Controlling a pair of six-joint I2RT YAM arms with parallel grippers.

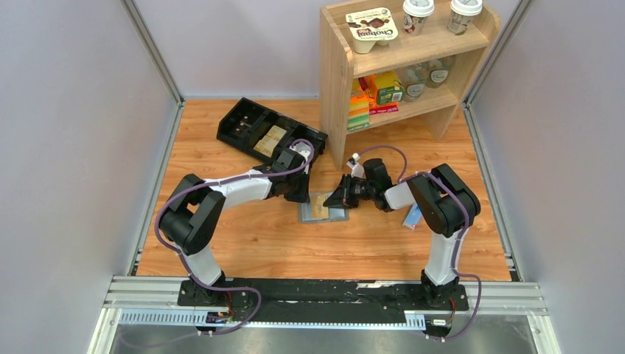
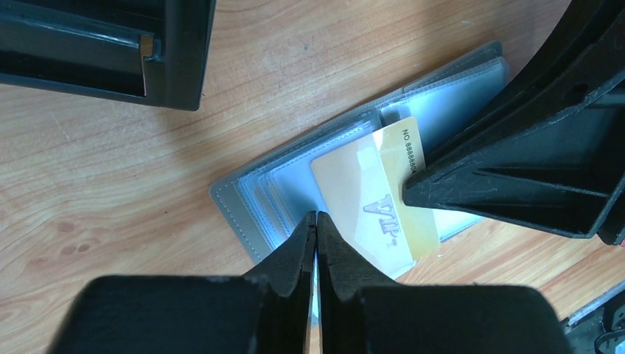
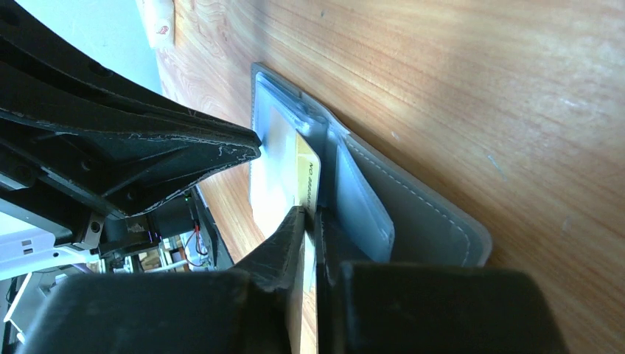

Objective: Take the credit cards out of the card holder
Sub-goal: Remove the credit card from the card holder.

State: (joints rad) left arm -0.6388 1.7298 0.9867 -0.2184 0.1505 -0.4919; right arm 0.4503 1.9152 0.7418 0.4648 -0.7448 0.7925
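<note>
Currently: card holder (image 1: 336,216) open flat on table (image 1: 243,236) between both arms, long axis left-right. Tan credit card (image 2: 368,206) on its left half, seemingly partly out. Right gripper (image 3: 309,221) nearly closed, card edge in slit; card lies left of it. Left gripper (image 2: 315,221) jaws together, tips at card's left edge. Likely pull: rightward

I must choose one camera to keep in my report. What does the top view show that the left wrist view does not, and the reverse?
Only the top view: the shelf and the packet. Only the left wrist view: the print on the card, "VIP" and a number, and the left pincer tips meeting at the card's edge. Both: the holder, the tray, the right pincer at the card.
</note>
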